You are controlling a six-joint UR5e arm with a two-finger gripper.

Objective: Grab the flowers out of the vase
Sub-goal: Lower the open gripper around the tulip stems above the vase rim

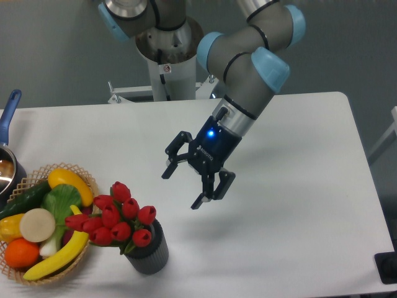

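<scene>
The flowers (118,217), a bunch of red tulip buds with green leaves, stand in the vase (149,251), a small dark grey ribbed cylinder near the table's front left. The buds lean out to the left over the vase's rim. My gripper (184,189) hangs above the table, up and to the right of the flowers and apart from them. Its two black fingers are spread open and nothing is between them.
A wicker basket (80,177) of produce, with bananas, an orange and a cucumber, sits just left of the flowers and touches them. A blue-handled metal pot (7,118) is at the far left edge. The white table (298,186) stretches to the right.
</scene>
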